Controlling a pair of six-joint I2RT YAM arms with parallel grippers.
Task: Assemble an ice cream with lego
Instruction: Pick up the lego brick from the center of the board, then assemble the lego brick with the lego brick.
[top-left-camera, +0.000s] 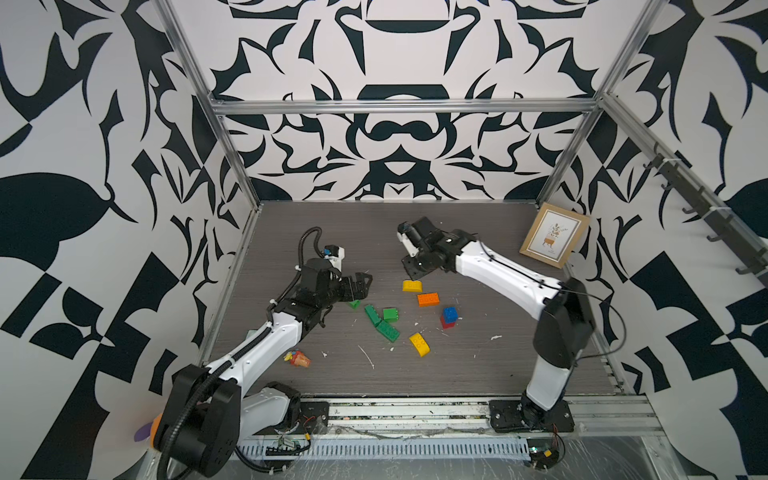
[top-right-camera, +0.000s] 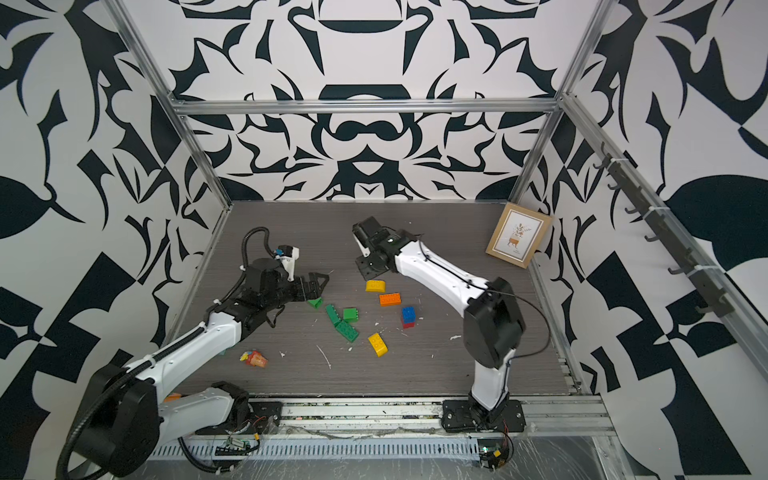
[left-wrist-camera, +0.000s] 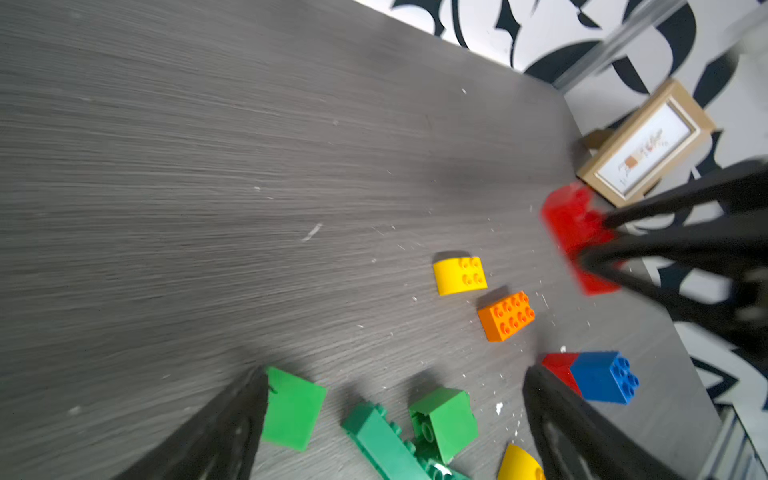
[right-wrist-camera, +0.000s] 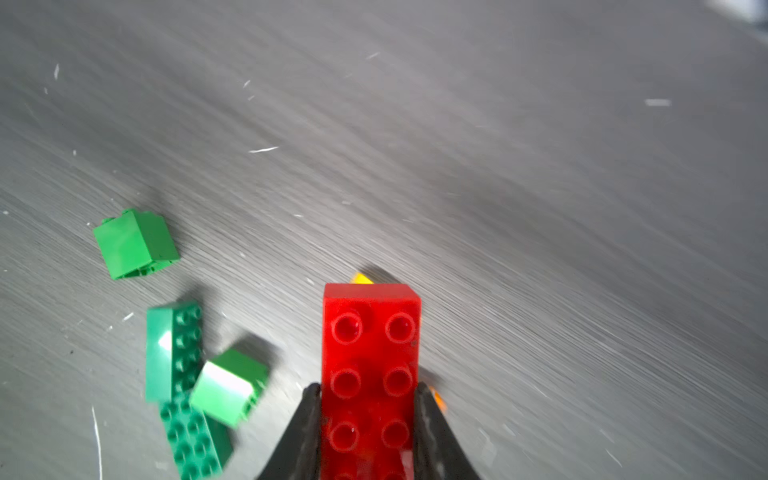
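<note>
Landmark: orange brick (top-left-camera: 428, 299), flat on the table (top-left-camera: 332, 232), studs up.
Grip, right: the right gripper (right-wrist-camera: 368, 392) is clamped on the long sides of the red brick (right-wrist-camera: 370, 332), near one end. Most of the brick overhangs ahead of the fingers.
Red brick position: just past the orange brick toward the back wall, over the yellow dome (top-left-camera: 412, 285). It appears to be off the table and is hidden under the gripper in both top views.
Grip, left: the left gripper (top-left-camera: 360, 286) has its jaws wide apart and holds nothing. It hangs well to the left-arm side of the orange brick, above a small green brick (top-left-camera: 354, 304).
Step in hand (judged): carry the red brick to a base brick and press it on.
Method: keep the studs up and the brick level. With the grip at one end, press straight down over the joining studs; an off-centre push would likely tip the base. Brace the base with the free gripper if it slides.
Loose lego: green cluster (top-left-camera: 388, 331) on the left-arm side of the orange brick; blue-on-red stack (top-left-camera: 449, 313) just on the right-arm side; second yellow dome (top-left-camera: 419, 344) on the near side.
Open room: bare table beyond the orange brick toward the back wall.
Edges: the picture frame (top-left-camera: 554, 235) leans at the wall, well off to the right-arm side and back. Keep the arm's swing short of it.
</note>
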